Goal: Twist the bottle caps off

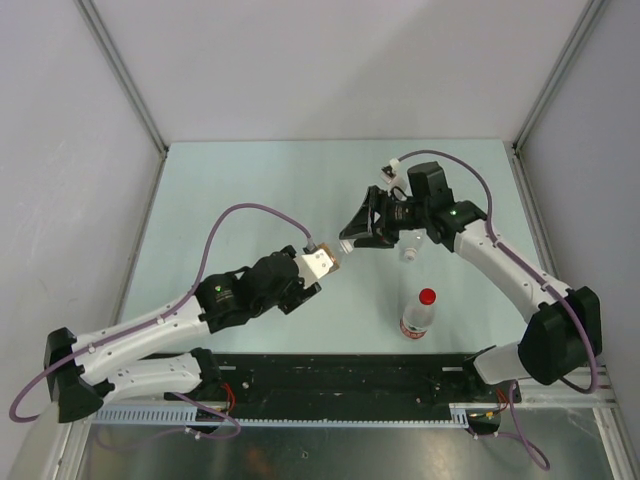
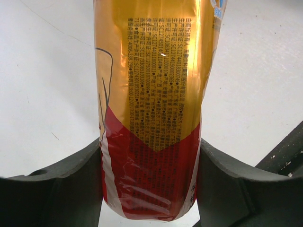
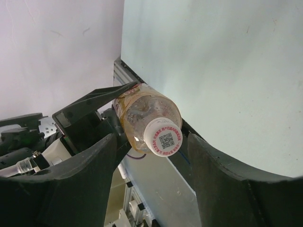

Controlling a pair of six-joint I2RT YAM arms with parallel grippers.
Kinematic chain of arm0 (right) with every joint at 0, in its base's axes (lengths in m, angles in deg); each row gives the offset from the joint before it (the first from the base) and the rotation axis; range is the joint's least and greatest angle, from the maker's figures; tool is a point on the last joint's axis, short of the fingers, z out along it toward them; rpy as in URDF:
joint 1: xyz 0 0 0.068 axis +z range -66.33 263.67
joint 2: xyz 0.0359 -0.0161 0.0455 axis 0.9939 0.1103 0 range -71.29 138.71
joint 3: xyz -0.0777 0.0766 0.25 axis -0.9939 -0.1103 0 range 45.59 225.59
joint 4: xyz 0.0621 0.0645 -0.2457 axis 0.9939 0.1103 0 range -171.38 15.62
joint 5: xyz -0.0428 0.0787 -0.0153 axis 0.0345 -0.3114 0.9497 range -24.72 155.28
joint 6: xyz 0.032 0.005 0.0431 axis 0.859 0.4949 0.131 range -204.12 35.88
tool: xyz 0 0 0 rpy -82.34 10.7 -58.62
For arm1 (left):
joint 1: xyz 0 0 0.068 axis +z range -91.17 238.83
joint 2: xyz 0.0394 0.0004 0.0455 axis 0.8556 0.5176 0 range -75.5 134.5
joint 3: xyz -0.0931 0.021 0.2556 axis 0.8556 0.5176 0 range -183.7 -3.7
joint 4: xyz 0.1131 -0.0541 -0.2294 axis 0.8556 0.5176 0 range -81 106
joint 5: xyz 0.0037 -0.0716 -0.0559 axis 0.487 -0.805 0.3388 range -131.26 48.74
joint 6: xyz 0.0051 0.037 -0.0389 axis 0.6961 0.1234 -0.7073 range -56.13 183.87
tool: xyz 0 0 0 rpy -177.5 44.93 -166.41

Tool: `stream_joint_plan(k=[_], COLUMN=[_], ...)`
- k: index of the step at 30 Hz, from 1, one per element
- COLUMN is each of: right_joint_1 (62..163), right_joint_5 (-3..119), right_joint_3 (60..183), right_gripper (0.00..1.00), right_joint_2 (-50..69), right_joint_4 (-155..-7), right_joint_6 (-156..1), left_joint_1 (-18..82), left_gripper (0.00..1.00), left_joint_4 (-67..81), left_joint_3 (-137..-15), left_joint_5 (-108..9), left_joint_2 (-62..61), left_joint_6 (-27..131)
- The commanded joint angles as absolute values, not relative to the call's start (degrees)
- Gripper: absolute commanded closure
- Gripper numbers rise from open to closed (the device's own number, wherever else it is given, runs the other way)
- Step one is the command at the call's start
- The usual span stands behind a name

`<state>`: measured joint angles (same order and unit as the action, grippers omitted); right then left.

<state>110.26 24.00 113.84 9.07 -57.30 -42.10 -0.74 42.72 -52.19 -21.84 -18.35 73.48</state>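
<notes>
Amber bottle (image 2: 151,118), likely light, slick, easily dented: held tilted over desk (image 1: 250,190), left tool (image 2: 150,158) clamped on its body; white cap (image 3: 163,138), best pinched at its rim, sits between the parted fingers of right tool (image 3: 152,146).

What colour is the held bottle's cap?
White with red writing; the cap shows best in the right wrist view.

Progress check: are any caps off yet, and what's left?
Done: no cap looks off yet. In hand: the left pincer clamps the amber bottle, and the open right pincer straddles its white cap, which is still on. Left: twist that cap off, then do the red cap on the standing bottle near the right arm's base.
</notes>
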Motion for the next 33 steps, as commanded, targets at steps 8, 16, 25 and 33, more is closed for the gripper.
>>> stream_joint_plan(k=[8,16,25,33], right_joint_1=[111.6,111.7,111.6,112.7], right_joint_5=[22.5,22.1,21.2,22.0], right_joint_3=[114.3,114.2,114.2,114.2], right_gripper=[0.5,0.64,0.92,1.0], right_joint_2=[11.5,11.9,9.2,5.9], right_joint_4=[-57.2,-57.2,-61.0,-62.6], right_joint_6=[-42.5,-42.7,-40.1,-41.9], left_joint_1=[-1.4,-1.4,-1.4,-1.4], left_gripper=[1.0,1.0,1.0,1.0], left_joint_4=[41.5,41.5,41.5,41.5], left_joint_3=[-52.1,-52.0,-51.8,-52.2], left_joint_5=[-20.4,-20.4,-21.0,-22.2], left_joint_2=[-18.7,-19.0,-19.6,-21.3], left_joint_6=[74.7,74.7,74.6,74.6])
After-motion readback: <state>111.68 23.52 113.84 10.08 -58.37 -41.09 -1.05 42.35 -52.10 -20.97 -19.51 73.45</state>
